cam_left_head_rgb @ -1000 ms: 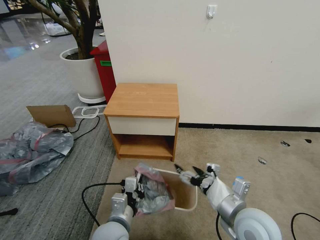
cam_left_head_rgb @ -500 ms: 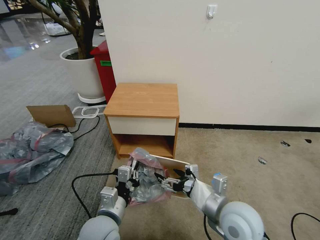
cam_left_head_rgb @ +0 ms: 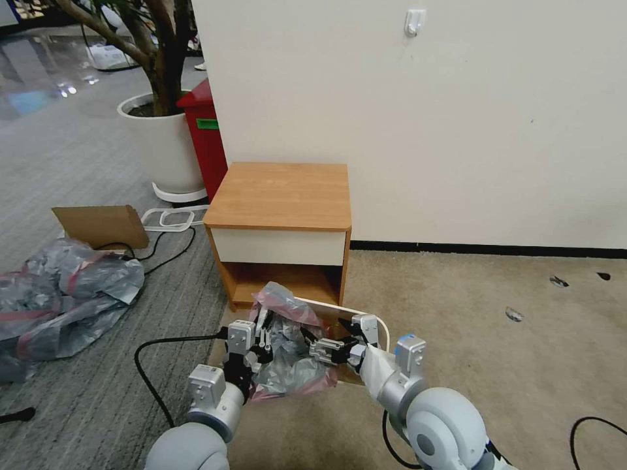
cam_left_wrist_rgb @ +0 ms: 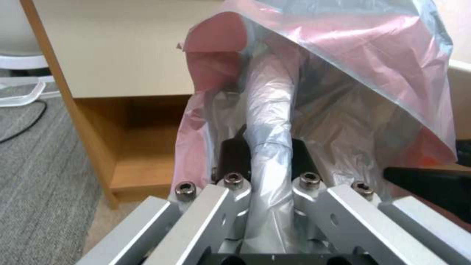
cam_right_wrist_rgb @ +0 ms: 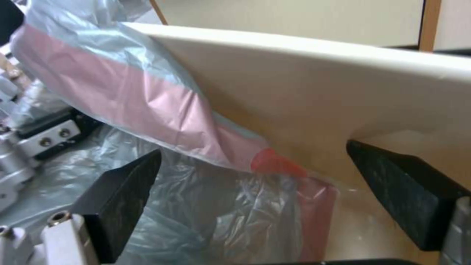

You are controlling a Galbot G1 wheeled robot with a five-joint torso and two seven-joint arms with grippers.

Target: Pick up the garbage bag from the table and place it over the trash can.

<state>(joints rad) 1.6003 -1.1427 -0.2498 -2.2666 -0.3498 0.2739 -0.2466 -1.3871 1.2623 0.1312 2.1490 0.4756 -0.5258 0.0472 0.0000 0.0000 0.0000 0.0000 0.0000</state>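
— Head view first?
— Bag [cam_left_head_rgb: 287, 356] hangs at the can's [cam_left_head_rgb: 372, 321] left rim, before the table [cam_left_head_rgb: 281, 196]; both grippers meet there.
— Left wrist?
— Left gripper [cam_left_wrist_rgb: 267, 154] is clamped on a gathered fold of bag.
— Right wrist?
— Right gripper [cam_right_wrist_rgb: 260, 184] gapes wide, gripping nothing, bag's pink band and can wall between its fingers.

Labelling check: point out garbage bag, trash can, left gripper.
garbage bag [cam_left_head_rgb: 287, 362], head view, crumpled grey middle.
trash can [cam_right_wrist_rgb: 314, 84], right wrist view, cream wall below rim.
left gripper [cam_left_wrist_rgb: 267, 158], left wrist view, between fingertips clamping bag.
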